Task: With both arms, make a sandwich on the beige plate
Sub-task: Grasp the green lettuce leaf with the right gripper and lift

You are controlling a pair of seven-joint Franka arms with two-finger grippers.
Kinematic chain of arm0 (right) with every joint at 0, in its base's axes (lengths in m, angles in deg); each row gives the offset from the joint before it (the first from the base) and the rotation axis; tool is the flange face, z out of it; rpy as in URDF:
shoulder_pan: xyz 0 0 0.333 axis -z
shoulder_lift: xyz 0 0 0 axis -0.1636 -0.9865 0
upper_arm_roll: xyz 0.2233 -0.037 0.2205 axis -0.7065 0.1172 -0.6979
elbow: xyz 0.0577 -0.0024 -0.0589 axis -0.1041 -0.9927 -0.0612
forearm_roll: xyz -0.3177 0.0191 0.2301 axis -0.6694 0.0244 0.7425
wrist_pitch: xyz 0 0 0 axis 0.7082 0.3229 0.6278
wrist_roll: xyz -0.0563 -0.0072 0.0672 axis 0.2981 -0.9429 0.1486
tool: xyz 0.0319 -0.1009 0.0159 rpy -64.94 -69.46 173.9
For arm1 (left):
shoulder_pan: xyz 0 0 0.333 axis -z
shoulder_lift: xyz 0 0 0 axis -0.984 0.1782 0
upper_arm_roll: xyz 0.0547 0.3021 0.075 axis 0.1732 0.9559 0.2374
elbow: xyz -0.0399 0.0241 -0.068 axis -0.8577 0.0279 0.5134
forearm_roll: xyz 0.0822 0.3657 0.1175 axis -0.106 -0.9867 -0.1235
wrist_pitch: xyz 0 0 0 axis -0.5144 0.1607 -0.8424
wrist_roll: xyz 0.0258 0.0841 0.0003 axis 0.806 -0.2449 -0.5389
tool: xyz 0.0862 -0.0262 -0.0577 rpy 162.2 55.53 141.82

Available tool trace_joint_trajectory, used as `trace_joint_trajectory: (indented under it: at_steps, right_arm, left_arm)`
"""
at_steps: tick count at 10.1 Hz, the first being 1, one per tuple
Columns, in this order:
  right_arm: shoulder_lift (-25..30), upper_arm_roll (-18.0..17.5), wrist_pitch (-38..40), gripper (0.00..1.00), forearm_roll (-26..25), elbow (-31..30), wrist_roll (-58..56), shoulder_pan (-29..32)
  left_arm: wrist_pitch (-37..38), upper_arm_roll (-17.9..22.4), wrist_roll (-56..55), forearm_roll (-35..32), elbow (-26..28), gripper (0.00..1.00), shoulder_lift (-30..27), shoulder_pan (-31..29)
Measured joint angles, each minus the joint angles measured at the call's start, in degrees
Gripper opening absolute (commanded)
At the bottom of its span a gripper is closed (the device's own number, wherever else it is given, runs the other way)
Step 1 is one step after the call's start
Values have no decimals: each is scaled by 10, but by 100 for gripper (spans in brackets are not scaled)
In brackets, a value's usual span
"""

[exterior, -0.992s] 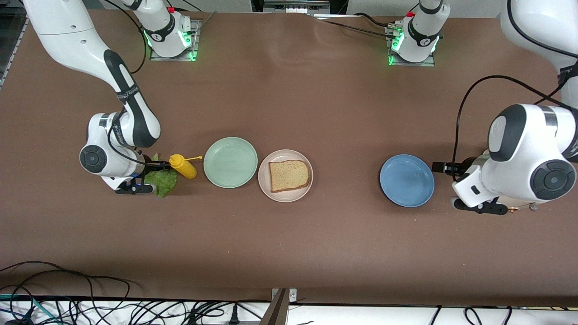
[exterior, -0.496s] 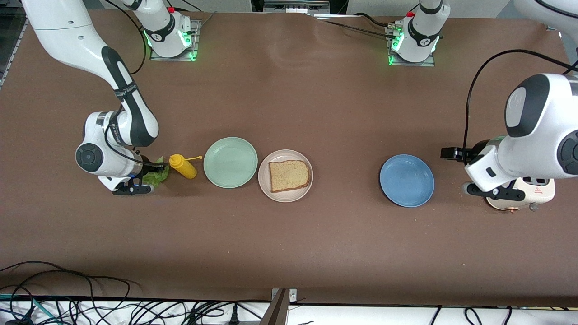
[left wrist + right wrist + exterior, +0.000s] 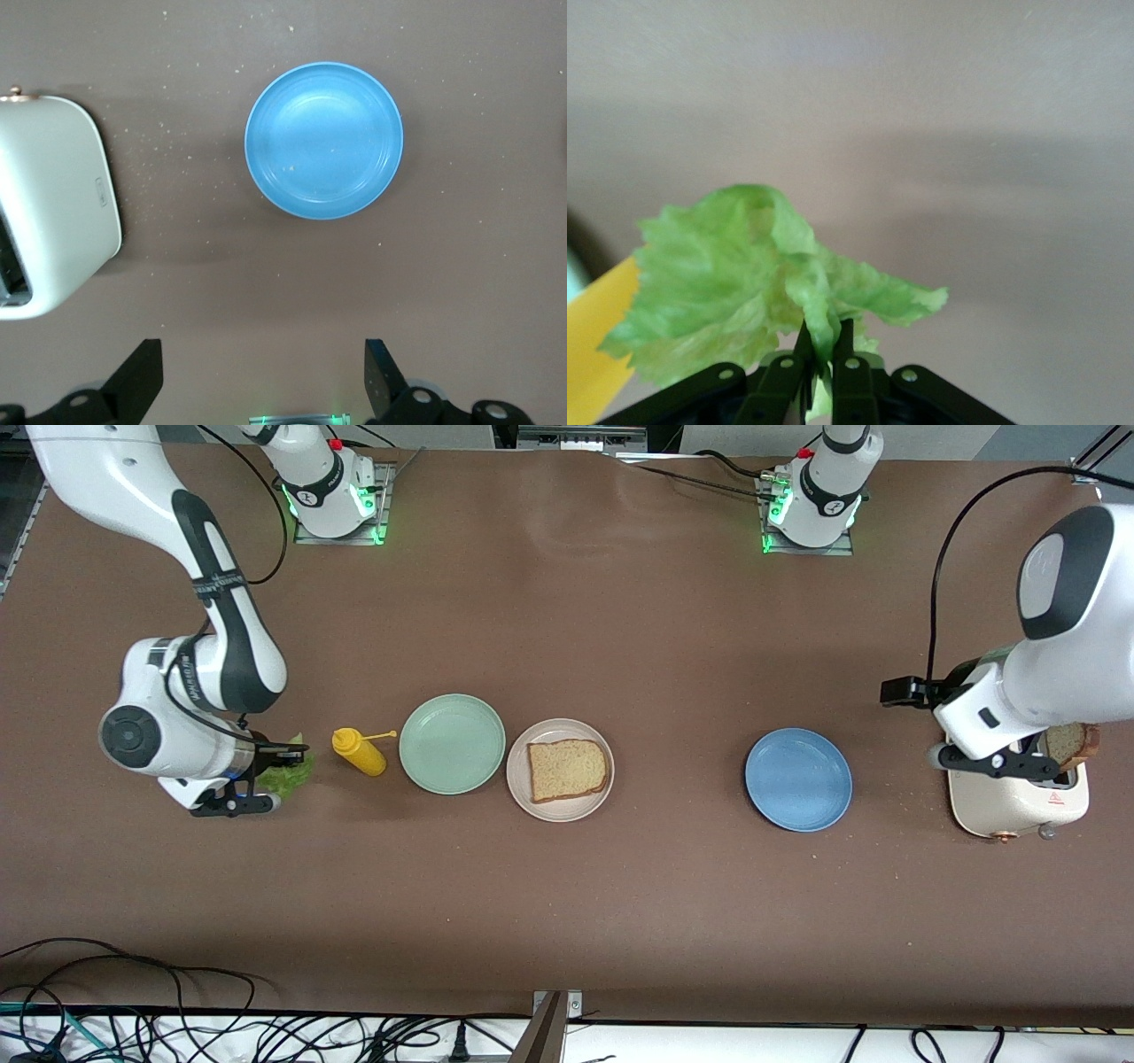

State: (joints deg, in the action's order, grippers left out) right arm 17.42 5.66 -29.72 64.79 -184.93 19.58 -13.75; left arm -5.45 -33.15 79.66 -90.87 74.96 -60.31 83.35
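Sandwich incomplete: one bread slice (image 3: 568, 769) on beige plate (image 3: 523, 793), mid-table. Right gripper (image 3: 821, 354) has just pinched lettuce leaf (image 3: 757, 274) and lifted it beside mustard bottle (image 3: 358, 751); lettuce goes on next. Left gripper (image 3: 261, 376) wide open, empty, risen over toaster (image 3: 1019, 806).

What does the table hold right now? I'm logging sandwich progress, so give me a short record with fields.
beige plate: one bread slice lying on it, no lettuce yet
lettuce leaf: pinched in the shut right gripper, lifted beside the yellow squeeze bottle
left gripper: fingers open, empty, above the table between the toaster and the blue plate
second bread slice: sticking out of the toaster
mint-green plate: empty, beside the beige plate
blue plate: empty
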Motion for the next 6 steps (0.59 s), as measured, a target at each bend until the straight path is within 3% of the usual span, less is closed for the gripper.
trace_joint_trajectory:
  at_steps: [3,6]
  right_arm:
    - [11,-2,135,0,19,100,24,-14]
    - [10,-5,167,0,67,143,138,-60]
  left_arm:
    - [-24,3,-2,0,69,100,-62,-1]
    - [-30,11,-25,0,88,100,-91,-1]
